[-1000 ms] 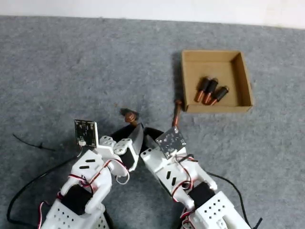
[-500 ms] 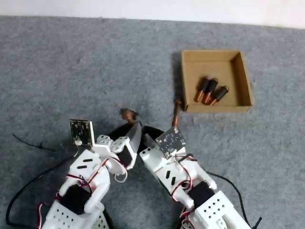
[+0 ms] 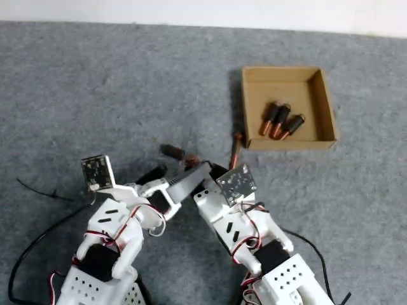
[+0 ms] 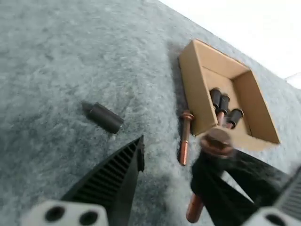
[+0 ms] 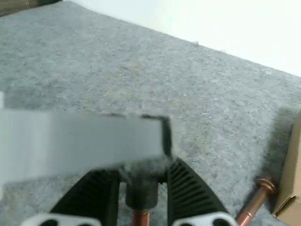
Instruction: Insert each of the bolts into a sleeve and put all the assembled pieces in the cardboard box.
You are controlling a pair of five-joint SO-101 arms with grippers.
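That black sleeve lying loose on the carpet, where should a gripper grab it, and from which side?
Probably around its middle, from above, closing across its round sides. The sleeve lies flat on its side on the carpet, apart from the loose bolt, so both flanks are free.

White arms (image 3: 117, 229), black servos (image 3: 100, 264), red-white cables (image 3: 245, 244)
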